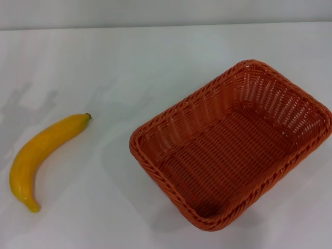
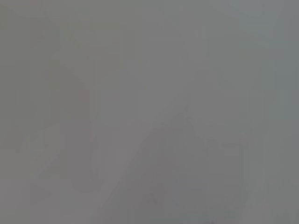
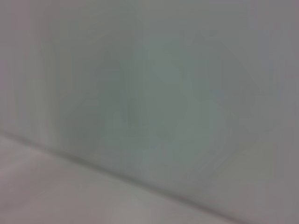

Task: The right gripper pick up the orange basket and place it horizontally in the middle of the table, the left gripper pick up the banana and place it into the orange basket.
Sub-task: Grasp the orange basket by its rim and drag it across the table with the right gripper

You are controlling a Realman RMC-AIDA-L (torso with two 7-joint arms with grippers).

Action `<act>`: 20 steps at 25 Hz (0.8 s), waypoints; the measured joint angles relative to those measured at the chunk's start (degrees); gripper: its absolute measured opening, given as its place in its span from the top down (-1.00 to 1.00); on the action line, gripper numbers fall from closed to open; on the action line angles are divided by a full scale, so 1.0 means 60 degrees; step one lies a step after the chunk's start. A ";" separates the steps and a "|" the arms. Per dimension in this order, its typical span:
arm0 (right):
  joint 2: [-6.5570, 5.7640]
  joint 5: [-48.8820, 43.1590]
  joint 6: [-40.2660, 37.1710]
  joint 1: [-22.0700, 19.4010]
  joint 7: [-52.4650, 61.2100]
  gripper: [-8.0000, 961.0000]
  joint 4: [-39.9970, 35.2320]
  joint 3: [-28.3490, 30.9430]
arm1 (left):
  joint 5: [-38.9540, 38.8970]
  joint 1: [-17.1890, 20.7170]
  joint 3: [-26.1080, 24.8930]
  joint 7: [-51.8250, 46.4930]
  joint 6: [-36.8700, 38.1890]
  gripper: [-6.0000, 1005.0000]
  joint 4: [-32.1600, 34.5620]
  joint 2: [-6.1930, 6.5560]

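An orange basket (image 1: 233,148) of woven wicker stands on the right half of the white table (image 1: 104,67) in the head view, turned at an angle, with nothing inside it. A yellow banana (image 1: 44,158) lies on the table at the left, its dark tip pointing toward the basket. Neither gripper shows in any view. The left wrist view holds only a plain grey surface; the right also shows a dark slanting edge with a paler surface below it.
The table's far edge runs along the top of the head view, with a pale wall behind it. Bare tabletop lies between the banana and the basket.
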 joint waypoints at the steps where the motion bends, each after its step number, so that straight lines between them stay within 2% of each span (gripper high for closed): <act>1: -0.0061 -0.0255 0.0190 0.0303 0.0343 -0.69 -0.0092 -0.0180 | 0.0008 0.0009 -0.0001 -0.0005 0.0016 -0.74 0.0001 0.0001; 4: -0.0166 -0.1150 0.0772 0.1089 0.1376 -0.69 -0.0142 -0.0694 | 0.0052 0.0017 -0.0001 -0.0027 0.0017 -0.74 0.0001 0.0011; 7: -0.0128 -0.2250 0.1083 0.1857 0.2248 -0.68 -0.0093 -0.1421 | 0.0180 -0.0002 0.0001 -0.0031 0.0008 -0.74 -0.0010 0.0016; 14: 0.0390 -0.4364 0.1292 0.2916 0.3140 -0.67 0.0070 -0.2694 | 0.0435 -0.0055 0.0000 -0.0035 0.0024 -0.74 -0.0065 0.0026; 20: 0.0937 -0.5867 0.1298 0.4026 0.3193 -0.66 0.1096 -0.3395 | 0.0492 0.0112 -0.0001 -0.0094 -0.0057 -0.74 -0.0125 0.0051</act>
